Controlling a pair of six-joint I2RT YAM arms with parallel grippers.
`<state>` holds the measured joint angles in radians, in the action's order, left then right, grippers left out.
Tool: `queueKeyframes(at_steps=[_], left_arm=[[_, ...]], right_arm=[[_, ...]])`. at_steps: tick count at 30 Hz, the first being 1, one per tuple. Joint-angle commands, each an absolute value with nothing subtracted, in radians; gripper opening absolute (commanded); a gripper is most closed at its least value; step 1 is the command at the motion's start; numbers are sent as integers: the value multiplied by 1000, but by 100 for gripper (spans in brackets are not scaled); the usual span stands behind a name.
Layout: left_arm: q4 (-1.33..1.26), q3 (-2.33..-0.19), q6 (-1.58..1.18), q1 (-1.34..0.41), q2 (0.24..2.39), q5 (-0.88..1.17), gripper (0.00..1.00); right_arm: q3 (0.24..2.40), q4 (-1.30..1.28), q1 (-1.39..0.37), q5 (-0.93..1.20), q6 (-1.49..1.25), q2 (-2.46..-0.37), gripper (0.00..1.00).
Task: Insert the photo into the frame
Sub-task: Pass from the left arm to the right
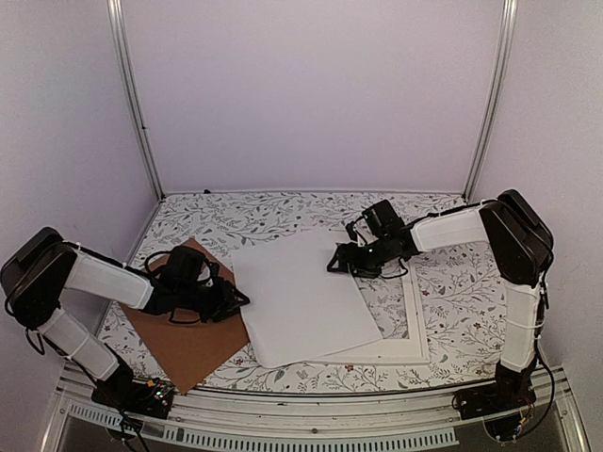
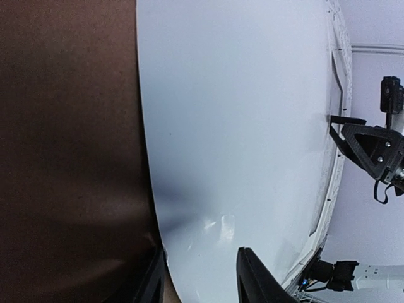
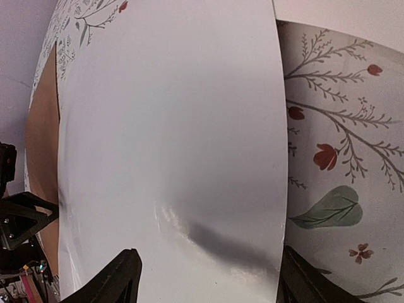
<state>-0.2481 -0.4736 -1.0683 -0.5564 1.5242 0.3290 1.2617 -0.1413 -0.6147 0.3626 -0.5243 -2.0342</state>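
From above, the photo (image 1: 301,301) lies at the middle of the table (image 1: 245,212), white side up and skewed. Its right part overlaps the frame (image 1: 415,330), which sits toward the table's near right corner with only its right and near strips showing. The left gripper (image 1: 236,299) is at the photo's left edge, over a brown board (image 1: 184,348) near the table's near left corner. The right gripper (image 1: 337,261) is at the photo's far right edge. The step in hand looks like squaring the sheet to the frame. To do it well, both arms should probably turn the sheet together until its edges run parallel with the frame's strips. They should keep it low and flat, without creasing it or dragging the board along.

In the left wrist view, the left fingers (image 2: 259,281) stand partly apart, one on the board side and one over the sheet. The sheet's edge lies in the gap, and they clamp nothing that I can see.

In the right wrist view, the right fingers (image 3: 123,278) stand wide apart astride the sheet's end, holding nothing. A shadow lies on the paper between them.

The printed side shows nowhere, so taking this sheet for the photo is a judgement. Most of the frame, its pane included, is covered. Whether any finger presses on the paper cannot be told.
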Motion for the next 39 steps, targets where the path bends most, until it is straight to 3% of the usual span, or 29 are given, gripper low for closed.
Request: queueKeyframes(at_steps=[1, 20, 39], left_arm=[[-218, -451, -1089, -573, 1482, 322, 41], [-133, -454, -1047, -571, 1479, 217, 39], [-81, -466, -1025, -571, 1488, 157, 38]], right_arm=[[1231, -141, -617, 403, -549, -1994, 74], [1196, -95, -616, 537, -578, -1933, 46], [1136, -45, -588, 593, -614, -1869, 43]])
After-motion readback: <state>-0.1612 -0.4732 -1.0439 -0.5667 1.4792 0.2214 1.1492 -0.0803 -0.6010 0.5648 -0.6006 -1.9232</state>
